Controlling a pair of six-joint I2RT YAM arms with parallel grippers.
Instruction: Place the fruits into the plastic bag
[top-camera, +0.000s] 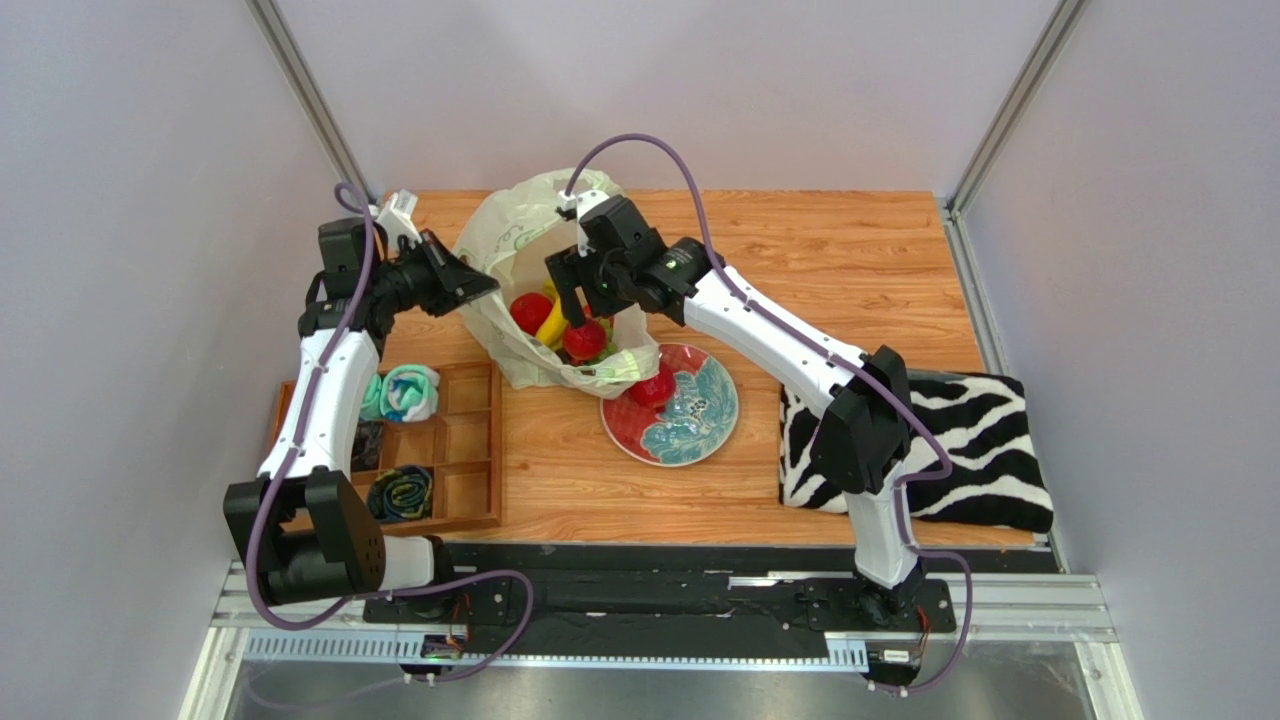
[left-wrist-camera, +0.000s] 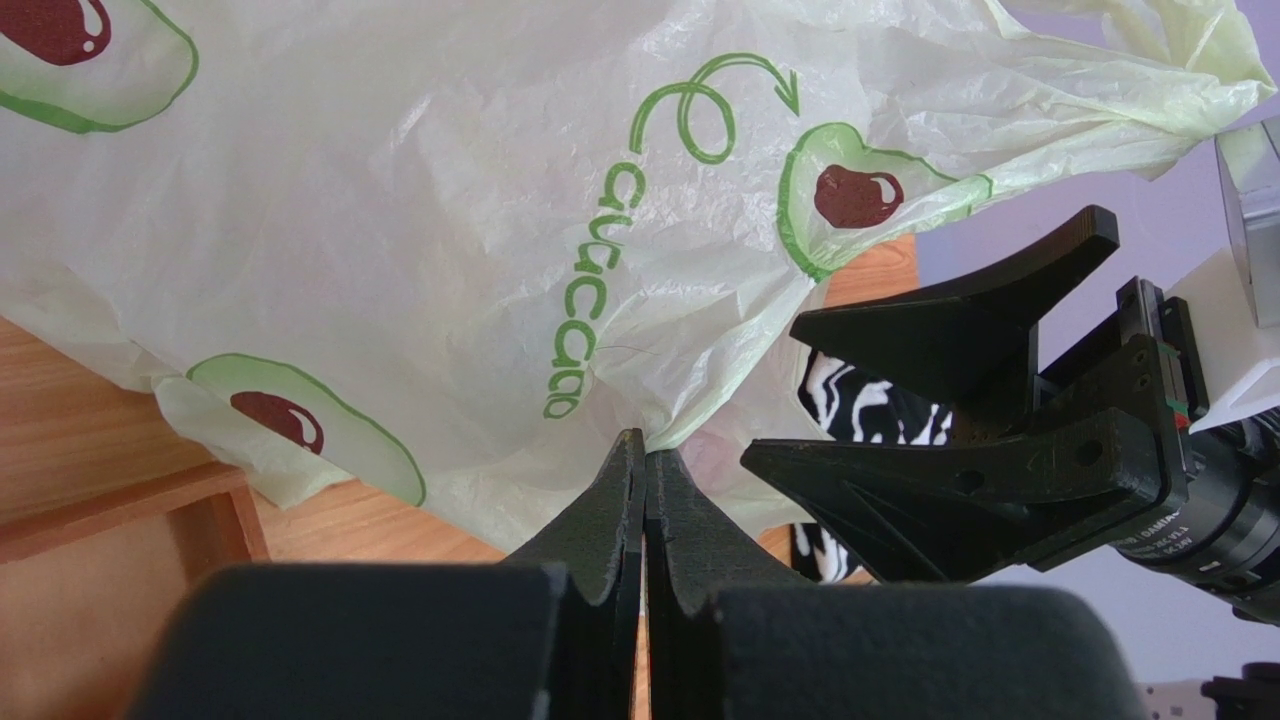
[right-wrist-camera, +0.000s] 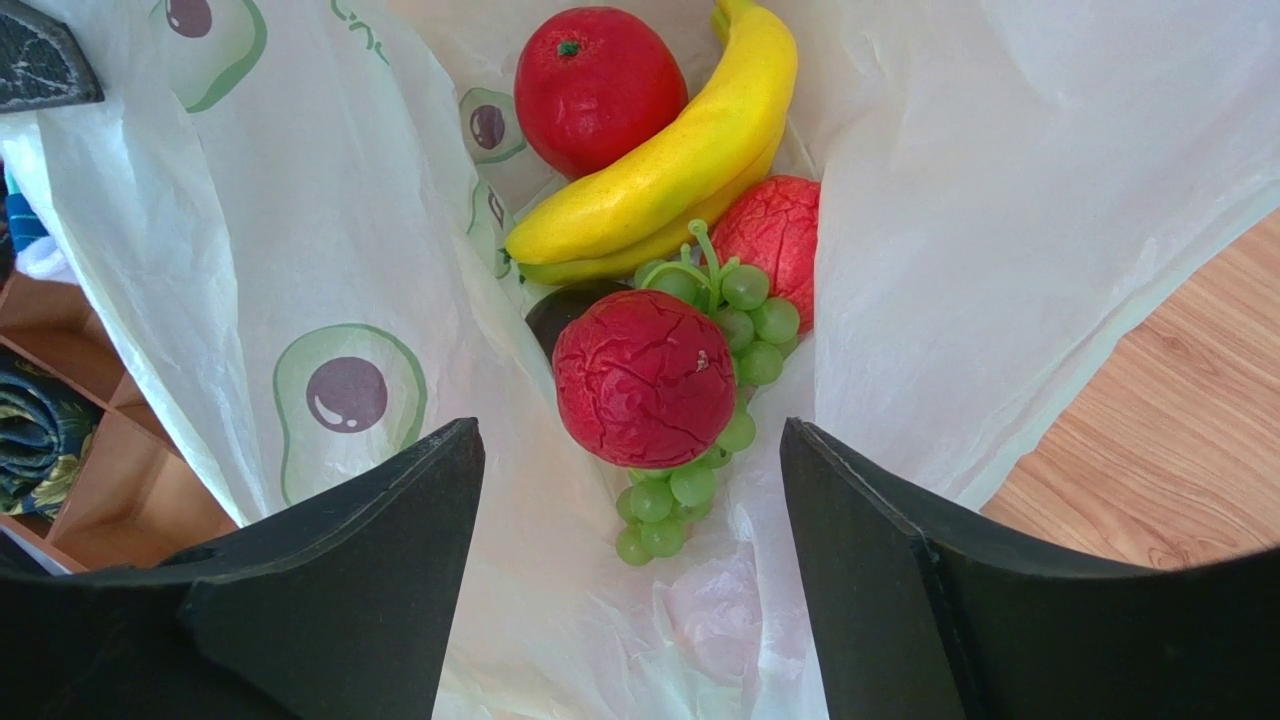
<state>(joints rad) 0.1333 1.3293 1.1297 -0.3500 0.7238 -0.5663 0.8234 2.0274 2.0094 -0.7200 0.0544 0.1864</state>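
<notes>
plastic bag (left-wrist-camera: 376, 225) could have slumped shut if the pinching left gripper (left-wrist-camera: 646, 450) slipped; right gripper (right-wrist-camera: 631, 438) hung spread.

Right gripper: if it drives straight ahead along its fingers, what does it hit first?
Most likely the cracked red fruit, centred between the open fingers of the right gripper, on the grapes in the bag. Depth is unclear, so bag folds could brush first.

Dark fruit (right-wrist-camera: 565, 311): you see only sliver, rest hidden mostly behind cracked red fruit. Red fruit (top-camera: 652, 393) at plate (top-camera: 706, 431) far-left rim: it sits outside the plastic bag (top-camera: 504, 240), right by its edge.
</notes>
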